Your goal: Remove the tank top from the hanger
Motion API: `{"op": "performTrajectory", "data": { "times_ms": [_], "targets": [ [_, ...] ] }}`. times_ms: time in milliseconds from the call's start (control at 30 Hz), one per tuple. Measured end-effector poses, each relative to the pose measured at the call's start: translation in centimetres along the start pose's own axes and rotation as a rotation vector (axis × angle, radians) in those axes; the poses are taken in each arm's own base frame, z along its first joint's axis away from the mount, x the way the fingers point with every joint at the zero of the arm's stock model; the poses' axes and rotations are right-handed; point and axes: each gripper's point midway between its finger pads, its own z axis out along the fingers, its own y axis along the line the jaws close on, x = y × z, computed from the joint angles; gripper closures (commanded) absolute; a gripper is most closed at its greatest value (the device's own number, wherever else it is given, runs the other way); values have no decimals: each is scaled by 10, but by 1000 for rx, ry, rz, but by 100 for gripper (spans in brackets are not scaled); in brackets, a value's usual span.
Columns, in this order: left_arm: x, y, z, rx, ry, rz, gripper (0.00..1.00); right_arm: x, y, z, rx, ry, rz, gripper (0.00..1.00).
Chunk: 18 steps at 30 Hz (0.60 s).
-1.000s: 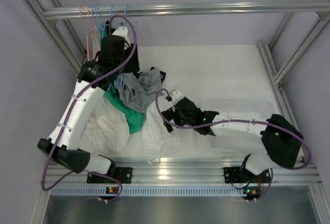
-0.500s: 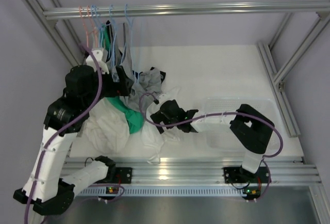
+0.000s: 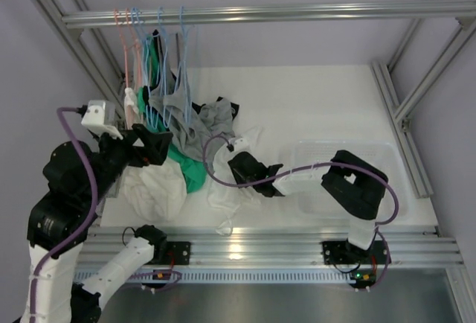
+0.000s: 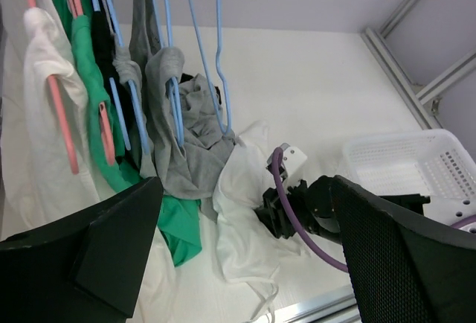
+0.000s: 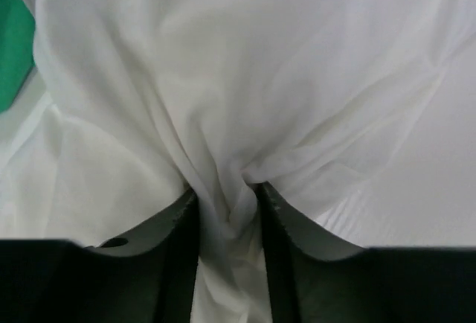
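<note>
Your right tool [image 5: 227,215], low over the desk [image 3: 320,100], pinches a fold of the white tank top [image 5: 245,77], which lies there off any hanger, beside a green garment [image 3: 192,176]. Your left tool [image 3: 154,146] stands wide open and empty near the blue hangers [image 4: 218,55].

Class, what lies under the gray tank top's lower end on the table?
A green garment pokes out beneath the gray tank top; whatever else it covers is hidden.
</note>
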Motion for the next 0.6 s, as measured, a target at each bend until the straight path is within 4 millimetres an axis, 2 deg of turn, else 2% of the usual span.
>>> {"op": "performTrajectory", "data": {
  "times_ms": [33,100,133,233,300,467,600],
  "targets": [
    [-4,1,-7,-2,-25,-1,1,1,-3,-2,7,-7,8,77],
    [-8,2,-17,-3,-56,-2,1,6,-6,-9,13,-9,28,86],
    [-9,3,-20,-7,-69,-1,1,9,-9,-14,15,-4,31,100],
    [-7,9,-22,-31,-78,-2,1,19,-17,-37,26,16,25,100],
    [2,16,-18,-56,-64,-1,1,11,-21,-57,26,-1,26,100],
    [30,34,-6,-135,-8,-15,1,-57,-27,-124,-25,-193,86,100],
    [45,45,-9,-174,-18,-33,1,-114,-41,-187,-31,-356,133,100]
  ]
}}
